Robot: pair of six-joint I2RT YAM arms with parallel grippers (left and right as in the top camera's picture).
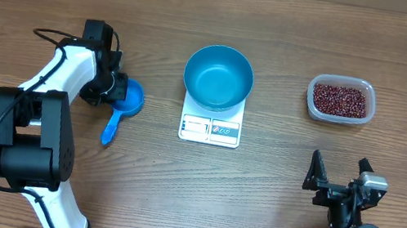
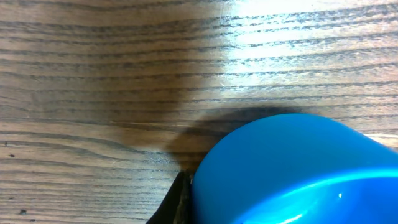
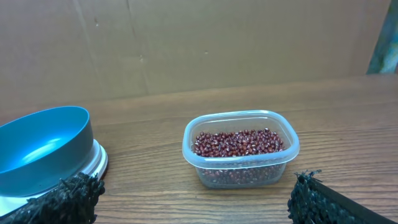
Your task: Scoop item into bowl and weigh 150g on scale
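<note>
The blue bowl (image 1: 219, 76) stands on the white scale (image 1: 210, 129) at mid-table and holds nothing. The red-brown beans (image 1: 340, 99) fill a clear tub (image 1: 311, 101) to the right. A small blue scoop (image 1: 130, 98) lies left of the scale. My left gripper (image 1: 115, 85) is shut on the left side of its cup. In the left wrist view the scoop (image 2: 292, 168) fills the lower right, with one dark finger (image 2: 180, 202) pressed against its wall. My right gripper (image 1: 340, 174) stands open near the front right. In the right wrist view the beans (image 3: 239, 142) and the bowl (image 3: 43, 146) lie beyond it.
The scoop's handle (image 1: 112, 125) points toward the table's front. The tub (image 3: 239, 171) stands about a hand's width right of the scale (image 3: 96, 162). Brown cardboard (image 3: 186, 43) closes off the far side of the wooden table (image 1: 300, 31).
</note>
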